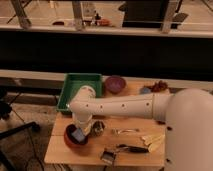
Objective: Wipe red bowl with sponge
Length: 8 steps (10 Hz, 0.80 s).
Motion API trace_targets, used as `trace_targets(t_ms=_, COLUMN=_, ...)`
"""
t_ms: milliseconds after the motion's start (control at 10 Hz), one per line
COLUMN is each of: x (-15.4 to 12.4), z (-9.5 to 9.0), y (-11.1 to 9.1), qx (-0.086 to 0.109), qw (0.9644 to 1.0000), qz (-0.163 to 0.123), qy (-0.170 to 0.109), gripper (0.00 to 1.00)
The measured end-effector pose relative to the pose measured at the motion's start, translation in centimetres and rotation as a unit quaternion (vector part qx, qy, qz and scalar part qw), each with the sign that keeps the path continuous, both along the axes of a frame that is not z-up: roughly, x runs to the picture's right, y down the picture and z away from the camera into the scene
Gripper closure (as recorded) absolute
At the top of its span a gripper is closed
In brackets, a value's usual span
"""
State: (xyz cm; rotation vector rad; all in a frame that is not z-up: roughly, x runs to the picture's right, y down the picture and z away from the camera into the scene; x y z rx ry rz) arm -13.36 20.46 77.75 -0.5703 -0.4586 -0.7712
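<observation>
The red bowl (71,142) sits at the front left of the wooden table (95,152). My gripper (80,131) reaches down from the white arm into the bowl. It is shut on the light-blue sponge (78,134), which has a darker face and rests against the inside of the bowl. The arm hides the far rim of the bowl.
A green tray (75,85) stands at the back left and a purple bowl (115,84) beside it. A small blue rounded object (145,90) is at the back right. A metal cup (97,128) is next to the red bowl. Utensils (125,131), a brush (132,148) and yellowish pieces (152,140) lie to the right.
</observation>
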Motion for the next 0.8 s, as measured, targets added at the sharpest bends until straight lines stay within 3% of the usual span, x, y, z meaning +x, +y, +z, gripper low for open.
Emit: trace_targets(t_ms=800, x=-1.1, z=-1.2, y=-0.5, qx=0.006, qw=0.9997, qz=0.009, qy=-0.021, gripper=1.0)
